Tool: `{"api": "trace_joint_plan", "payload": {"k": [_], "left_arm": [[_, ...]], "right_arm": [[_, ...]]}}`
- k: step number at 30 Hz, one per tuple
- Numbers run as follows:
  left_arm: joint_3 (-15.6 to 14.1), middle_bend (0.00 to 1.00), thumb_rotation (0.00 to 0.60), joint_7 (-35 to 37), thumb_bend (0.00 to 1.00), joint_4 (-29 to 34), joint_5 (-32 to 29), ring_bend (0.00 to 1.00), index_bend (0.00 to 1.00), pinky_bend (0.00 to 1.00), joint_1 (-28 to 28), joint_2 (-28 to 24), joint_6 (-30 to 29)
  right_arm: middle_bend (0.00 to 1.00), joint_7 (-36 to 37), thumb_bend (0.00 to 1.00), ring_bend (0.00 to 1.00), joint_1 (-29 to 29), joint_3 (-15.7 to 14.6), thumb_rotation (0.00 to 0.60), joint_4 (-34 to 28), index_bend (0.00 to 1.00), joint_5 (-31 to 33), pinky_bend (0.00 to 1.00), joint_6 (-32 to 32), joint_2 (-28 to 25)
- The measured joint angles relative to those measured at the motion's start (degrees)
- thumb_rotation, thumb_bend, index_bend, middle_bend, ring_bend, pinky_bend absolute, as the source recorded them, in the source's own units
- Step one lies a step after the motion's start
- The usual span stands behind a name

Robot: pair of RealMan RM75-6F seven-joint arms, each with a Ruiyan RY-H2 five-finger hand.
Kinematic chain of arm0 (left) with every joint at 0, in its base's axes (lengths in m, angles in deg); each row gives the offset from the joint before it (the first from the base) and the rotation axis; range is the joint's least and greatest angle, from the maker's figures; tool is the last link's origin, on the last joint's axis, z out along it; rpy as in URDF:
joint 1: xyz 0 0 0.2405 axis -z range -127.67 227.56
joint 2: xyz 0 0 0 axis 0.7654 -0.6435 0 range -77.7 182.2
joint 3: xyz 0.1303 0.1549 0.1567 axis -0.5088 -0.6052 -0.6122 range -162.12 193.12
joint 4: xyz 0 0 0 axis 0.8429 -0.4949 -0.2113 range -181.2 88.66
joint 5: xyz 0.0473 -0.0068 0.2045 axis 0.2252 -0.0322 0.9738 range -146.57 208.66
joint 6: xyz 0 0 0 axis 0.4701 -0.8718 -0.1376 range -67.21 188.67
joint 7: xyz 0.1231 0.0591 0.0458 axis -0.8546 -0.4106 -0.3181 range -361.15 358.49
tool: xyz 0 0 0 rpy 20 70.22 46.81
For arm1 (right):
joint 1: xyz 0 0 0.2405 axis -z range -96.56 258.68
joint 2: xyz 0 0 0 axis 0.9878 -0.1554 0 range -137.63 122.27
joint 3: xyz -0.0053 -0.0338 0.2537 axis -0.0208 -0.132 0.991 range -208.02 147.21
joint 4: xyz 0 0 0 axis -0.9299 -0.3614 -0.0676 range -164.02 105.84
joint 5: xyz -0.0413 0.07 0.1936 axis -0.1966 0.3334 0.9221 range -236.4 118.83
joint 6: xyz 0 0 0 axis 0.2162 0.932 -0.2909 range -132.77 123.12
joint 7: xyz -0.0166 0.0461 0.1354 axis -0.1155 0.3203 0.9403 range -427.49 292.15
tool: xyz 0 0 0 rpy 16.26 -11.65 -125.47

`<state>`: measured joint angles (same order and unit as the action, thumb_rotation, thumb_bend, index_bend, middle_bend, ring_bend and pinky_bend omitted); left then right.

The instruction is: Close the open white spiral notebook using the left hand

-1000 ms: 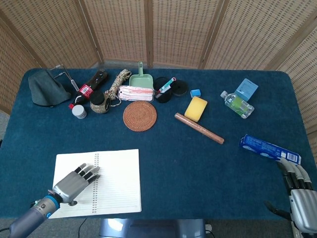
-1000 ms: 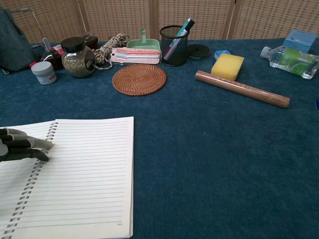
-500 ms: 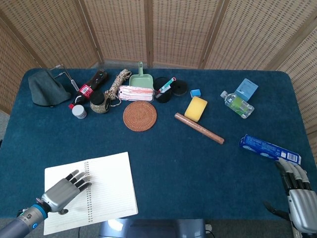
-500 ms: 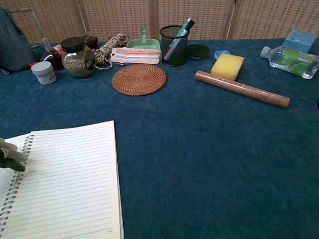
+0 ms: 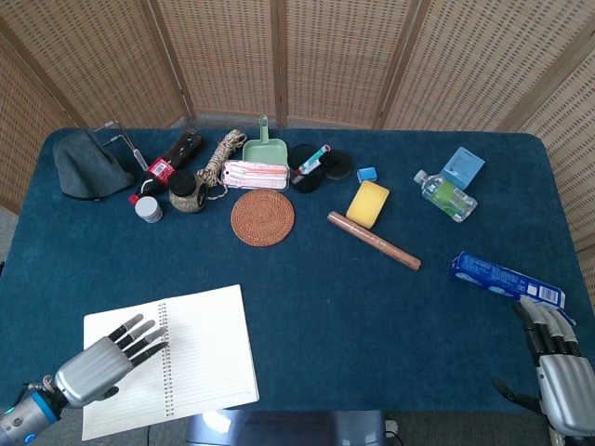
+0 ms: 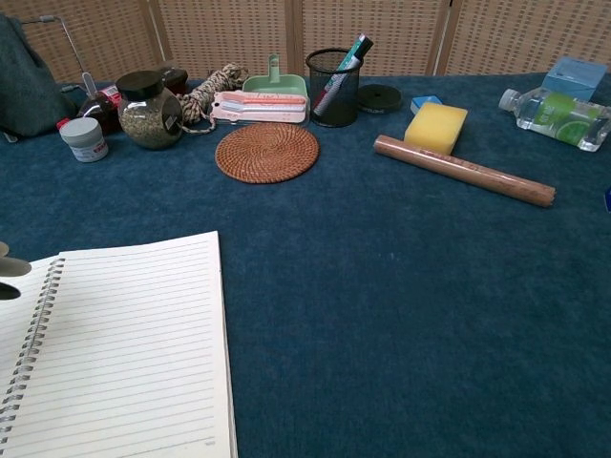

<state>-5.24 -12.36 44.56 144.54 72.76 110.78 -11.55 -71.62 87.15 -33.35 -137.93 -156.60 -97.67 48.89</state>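
Observation:
The white spiral notebook [image 5: 200, 353] [image 6: 134, 353] lies open and flat near the front left edge of the blue table, lined pages up, its wire spine [image 5: 167, 367] running front to back. My left hand [image 5: 100, 362] hovers over the left page with its fingers spread and holds nothing; only a fingertip [image 6: 11, 268] shows at the chest view's left edge. My right hand [image 5: 556, 367] hovers at the front right corner, fingers extended and empty.
Along the back stand a grey cloth [image 5: 85, 165], dark bottle [image 5: 167, 163], jar [image 5: 188, 192], small pot [image 5: 148, 209], rope [image 5: 221, 156], green dustpan [image 5: 265, 147], mesh cup [image 6: 331, 86], woven coaster [image 5: 262, 217], sponge [image 5: 368, 203], wooden roll [image 5: 373, 240], water bottle [image 5: 445, 195], blue boxes [image 5: 506, 279].
The notebook slid toward the front left and turned slightly a second ago, then stayed put. My left hand has since risen a little, fingers spreading wider.

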Motion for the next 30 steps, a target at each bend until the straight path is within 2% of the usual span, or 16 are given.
{"api": "trace_joint_plan", "payload": {"k": [6,12,21,30], "left_arm": [[-2.40,0.00,0.600,7.01,0.03,-18.53,8.52,0.00,0.03,0.00,-3.94,5.40,-12.12],[-4.76,0.00,0.600,10.74,0.03,-31.86,14.39,0.00,0.02,0.01,-8.46,11.16,-21.13],[-6.71,0.00,0.600,10.10,0.03,-42.38,17.59,0.00,0.02,0.01,-13.28,15.67,-26.54],[-5.94,0.00,0.600,7.00,0.04,-49.05,16.10,0.00,0.00,0.00,-16.24,17.17,-28.56]], "right_arm": [[0.00,-1.07,0.00,0.00,-0.18,0.10,0.600,-0.08,0.00,0.50,0.00,0.56,0.53],[0.00,-1.50,0.00,0.00,-0.27,0.11,0.600,-0.14,0.00,0.71,0.00,0.85,0.76],[0.00,-1.02,0.00,0.00,-0.29,0.19,0.600,-0.15,0.00,0.90,0.00,0.72,0.58],[0.00,-1.62,0.00,0.00,-0.34,-0.09,0.600,-0.10,0.00,0.53,0.00,1.06,0.85]]}}
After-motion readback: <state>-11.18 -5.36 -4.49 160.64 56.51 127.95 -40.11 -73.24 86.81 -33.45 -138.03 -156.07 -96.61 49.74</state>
